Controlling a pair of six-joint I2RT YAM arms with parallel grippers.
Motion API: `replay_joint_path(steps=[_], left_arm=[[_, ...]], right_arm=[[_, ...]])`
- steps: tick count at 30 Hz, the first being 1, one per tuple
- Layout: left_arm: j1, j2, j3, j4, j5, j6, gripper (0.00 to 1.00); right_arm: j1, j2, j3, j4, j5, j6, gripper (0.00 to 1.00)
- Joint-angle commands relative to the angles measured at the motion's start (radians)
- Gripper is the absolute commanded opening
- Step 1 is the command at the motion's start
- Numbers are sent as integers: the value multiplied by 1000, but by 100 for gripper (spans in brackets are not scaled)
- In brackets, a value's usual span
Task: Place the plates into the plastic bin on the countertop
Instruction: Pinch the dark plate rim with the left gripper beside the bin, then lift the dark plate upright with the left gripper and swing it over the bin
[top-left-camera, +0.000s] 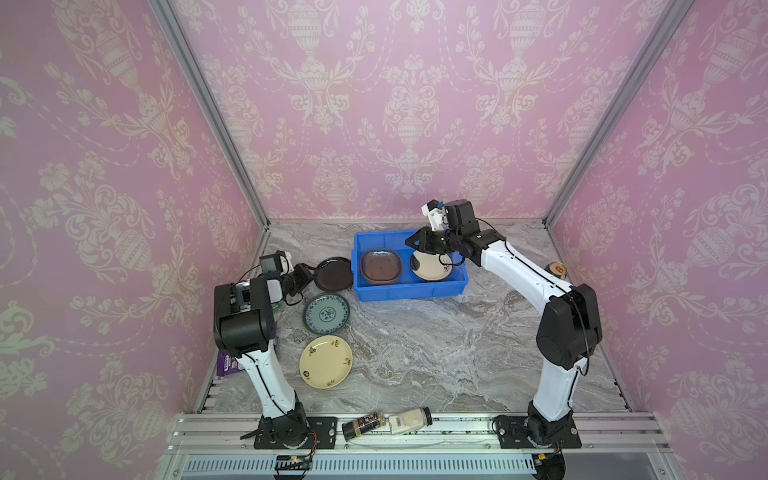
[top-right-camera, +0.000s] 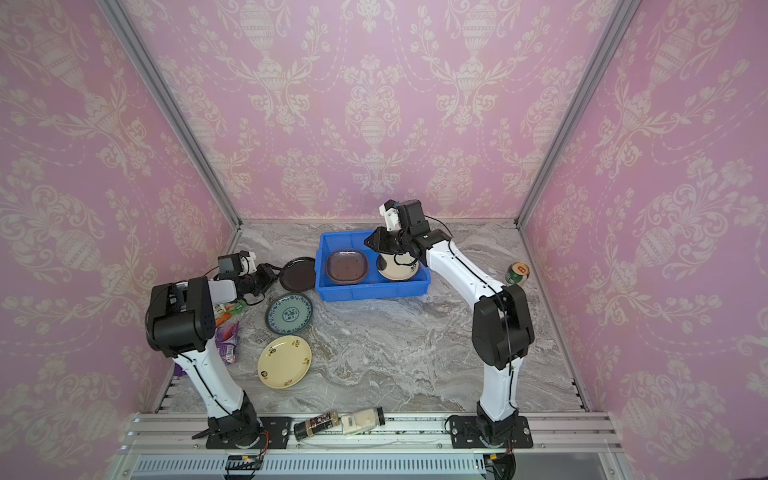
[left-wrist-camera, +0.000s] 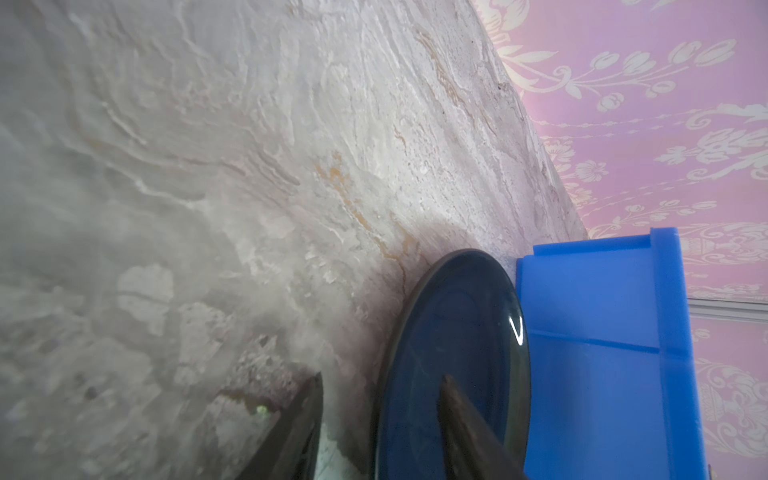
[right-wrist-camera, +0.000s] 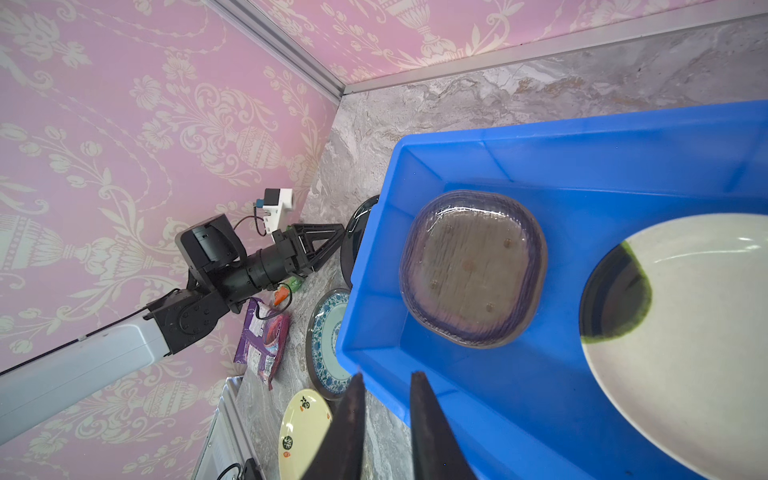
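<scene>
The blue plastic bin (top-left-camera: 409, 291) stands at the back of the marbled countertop (top-left-camera: 436, 353). It holds a brownish rounded-square plate (top-left-camera: 381, 266) and a cream plate (top-left-camera: 430, 268) side by side. A black round plate (top-left-camera: 332, 274) lies against the bin's left wall. My left gripper (left-wrist-camera: 382, 376) is open, and its jaws straddle the rim of the black plate (left-wrist-camera: 457, 324), one finger over the dish and one outside it. A teal-patterned plate (top-left-camera: 326, 312) and a cream flowered plate (top-left-camera: 325, 361) lie nearer the front. My right gripper (top-left-camera: 411, 242) hovers above the bin, narrowly open and empty.
A green can (top-left-camera: 557, 270) stands by the right wall. Snack packets (top-right-camera: 226, 338) lie under the left arm. Two spice bottles (top-left-camera: 386, 424) lie on the front aluminium rail. Pink walls close in the back and both sides.
</scene>
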Motion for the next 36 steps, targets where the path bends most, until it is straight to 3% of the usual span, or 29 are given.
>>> replay_joint_path(steps=[1,16,36], left_arm=[[-9,37,36,-46,60,24,46],[-22,84,96,-123,94,43,39],[-21,91,100,-127,106,41,17]], right_arm=[[-8,5,-21,25,-23,13,21],[-33,-9,-62,50,-45,27,19],[-62,-19,-109,114,-68,85,18]])
